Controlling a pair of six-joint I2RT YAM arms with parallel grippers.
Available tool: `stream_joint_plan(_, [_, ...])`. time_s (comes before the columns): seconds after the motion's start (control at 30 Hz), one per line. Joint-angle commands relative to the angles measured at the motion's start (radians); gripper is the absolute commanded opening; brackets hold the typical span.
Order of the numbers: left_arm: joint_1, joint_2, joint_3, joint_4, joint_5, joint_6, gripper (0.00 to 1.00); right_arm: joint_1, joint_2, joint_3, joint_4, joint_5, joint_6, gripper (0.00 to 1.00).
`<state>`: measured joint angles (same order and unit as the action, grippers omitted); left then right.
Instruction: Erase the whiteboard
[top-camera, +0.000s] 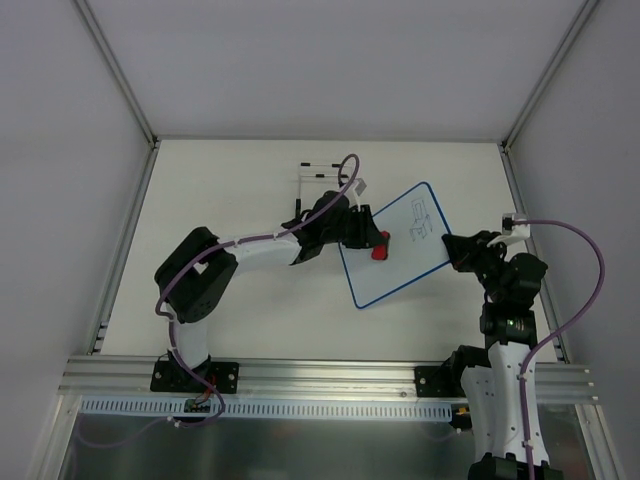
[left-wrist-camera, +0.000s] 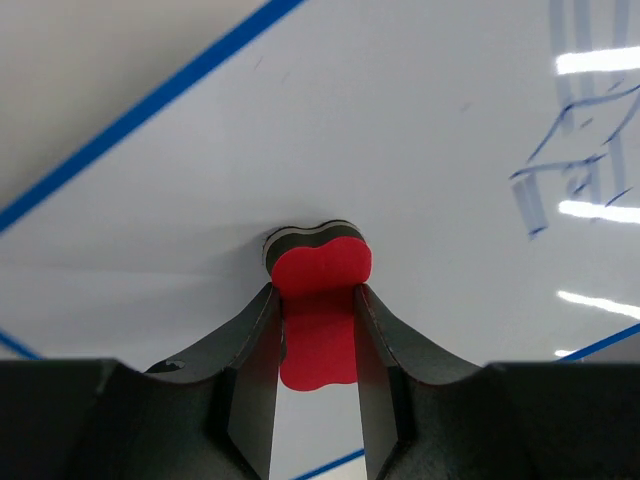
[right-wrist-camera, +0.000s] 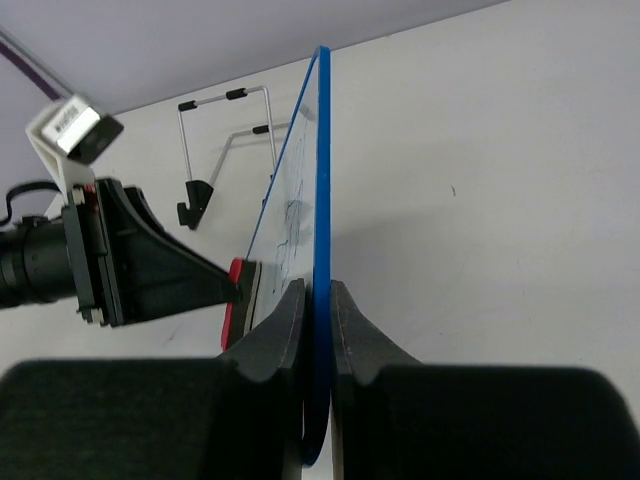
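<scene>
Right of table centre, the whiteboard (top-camera: 400, 272) is tilted and clamped by its blue-framed edge in the right gripper (right-wrist-camera: 318, 298). The left gripper (left-wrist-camera: 316, 300) is clenched on a red eraser (left-wrist-camera: 320, 272), which touches the board face (blue sketch lines visible nearby). A wire stand (top-camera: 318, 178) sits behind.

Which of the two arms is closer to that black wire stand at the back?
Left. The left gripper, pressing the eraser on the whiteboard, sits just in front of the stand. The right gripper clamps the board's opposite edge, farther off.
</scene>
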<state>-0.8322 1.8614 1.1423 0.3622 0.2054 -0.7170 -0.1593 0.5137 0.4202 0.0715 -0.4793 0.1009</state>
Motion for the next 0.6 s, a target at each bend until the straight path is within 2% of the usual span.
stream_joint_plan(0.0, [-0.013, 0.039, 0.129, -0.042, 0.019, 0.074, 0.00, 0.023, -0.015, -0.009, -0.067, -0.119, -0.090, 0.00])
stream_joint_plan(0.17, [-0.015, 0.096, 0.282, -0.074, 0.072, 0.068, 0.00, 0.023, -0.040, 0.002, -0.110, -0.119, -0.093, 0.00])
stream_joint_plan(0.57, [-0.154, 0.133, 0.428, -0.126, 0.124, 0.119, 0.00, 0.023, -0.035, 0.014, -0.114, -0.113, -0.093, 0.00])
